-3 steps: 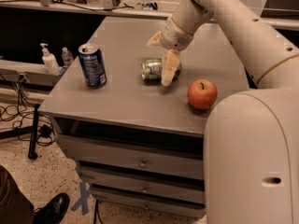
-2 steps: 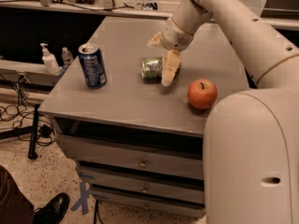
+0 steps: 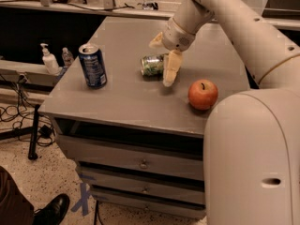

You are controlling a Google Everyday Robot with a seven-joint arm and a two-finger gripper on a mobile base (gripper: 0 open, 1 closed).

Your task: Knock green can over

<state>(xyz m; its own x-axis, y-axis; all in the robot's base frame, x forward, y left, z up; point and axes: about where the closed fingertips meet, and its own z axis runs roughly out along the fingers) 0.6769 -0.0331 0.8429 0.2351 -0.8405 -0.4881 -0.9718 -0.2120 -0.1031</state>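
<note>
Lying on its side mid-bench (image 3: 131, 102), nearer the back edge, the green can (image 3: 152, 65) looks light, thin-walled and ready to roll. I'd push its side wall rather than grip it. The gripper (image 3: 164, 55) hangs just beside it, fingers spread, holding nothing.

Claw (image 3: 160, 63) at fallen green can (image 3: 151, 65); open tabletop (image 3: 122, 102) between blue can (image 3: 93, 65) and apple (image 3: 203, 94).
</note>
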